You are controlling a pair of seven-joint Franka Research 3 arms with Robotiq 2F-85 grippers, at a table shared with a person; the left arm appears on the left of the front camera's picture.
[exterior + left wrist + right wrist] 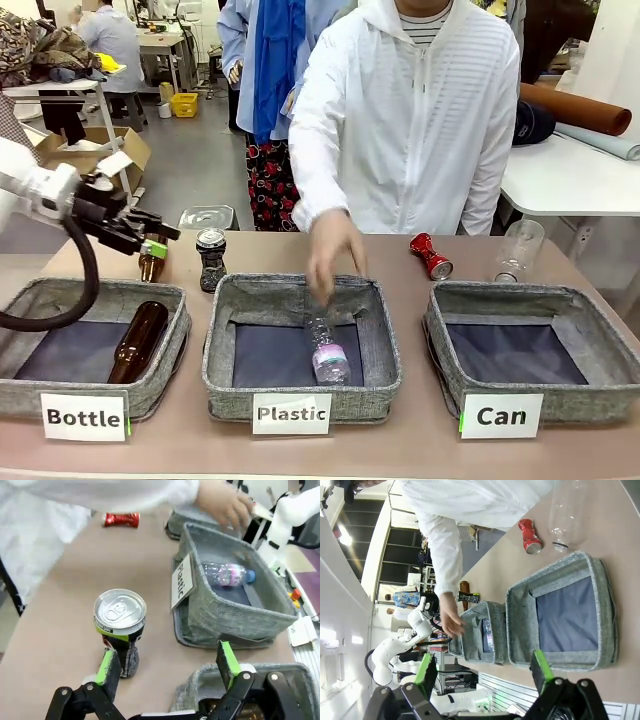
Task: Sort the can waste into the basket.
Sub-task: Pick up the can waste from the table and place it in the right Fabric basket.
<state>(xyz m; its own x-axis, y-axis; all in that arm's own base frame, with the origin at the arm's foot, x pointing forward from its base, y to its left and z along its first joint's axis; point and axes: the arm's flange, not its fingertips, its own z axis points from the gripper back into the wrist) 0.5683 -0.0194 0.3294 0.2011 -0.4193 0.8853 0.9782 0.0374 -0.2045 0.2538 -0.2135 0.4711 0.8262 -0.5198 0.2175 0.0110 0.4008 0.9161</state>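
Left gripper [167,666], jaws spread wide and empty: the silver-black can [120,622] stands upright just ahead, lined up with one pad [106,665] rather than the gap, towards the table's [400,450] far-left side. Right gripper [482,672], open too, hovers short of the Can basket [606,610]. The red can [530,536] lies sideways beyond it, near the far edge.

Bright, even light comes down from the ceiling, so shadows on the tan wooden table [400,455] are soft and short. The person's hand [335,252] is smeared by motion blur above the middle grey fabric basket labelled "Plastic" [388,350]. The lid of the silver-black metal drink can [120,611] shines with glare. Both wrist views bow at the edges, and a ceiling lamp [345,539] burns white.
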